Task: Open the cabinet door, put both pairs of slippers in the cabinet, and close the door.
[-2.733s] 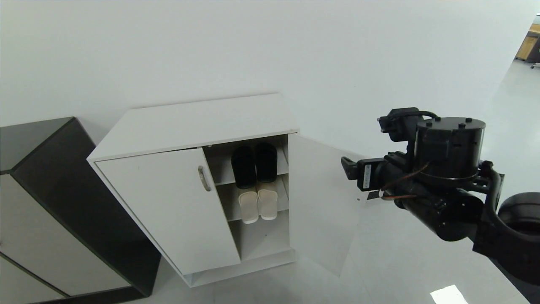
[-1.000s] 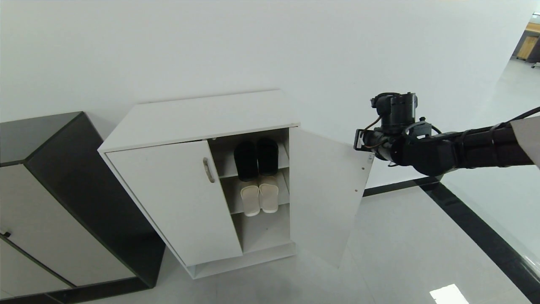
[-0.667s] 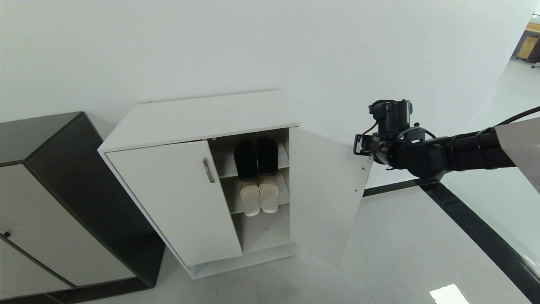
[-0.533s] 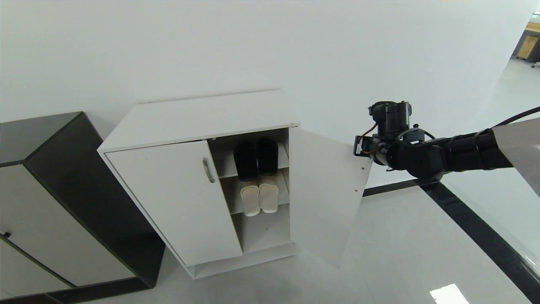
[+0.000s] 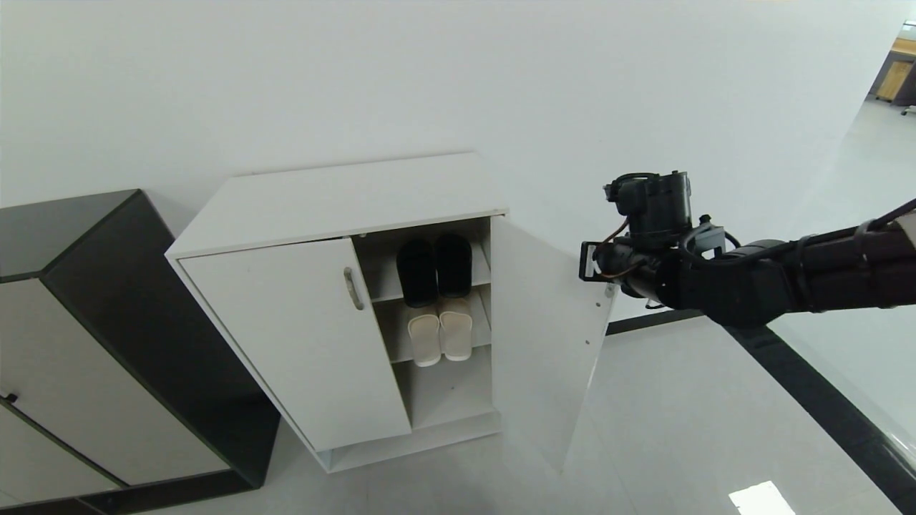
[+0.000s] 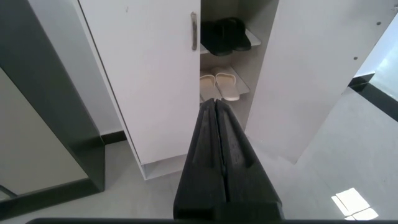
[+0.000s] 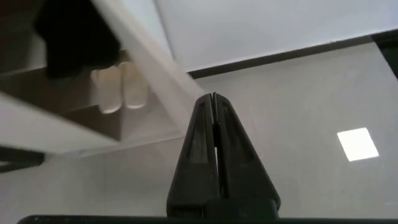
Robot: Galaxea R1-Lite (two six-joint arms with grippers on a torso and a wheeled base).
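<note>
Black slippers [image 5: 434, 266] and white slippers [image 5: 439, 334] are in the cabinet [image 5: 343, 197]. We must shut the door [image 5: 544, 343]; our right tool [image 7: 214, 99], pressed together, is beside it.

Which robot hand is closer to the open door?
Right. The right gripper is at the open door's top outer corner; the left gripper hangs well back, in front of the cabinet.

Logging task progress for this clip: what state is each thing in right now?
Right cabinet door: open, swung out.
Left cabinet door: shut.
Black slippers: inside the cabinet, side by side.
White slippers: inside, below the black pair.
Right hand: shut, empty, at the open door's free edge.
Left hand: shut, empty.
</note>
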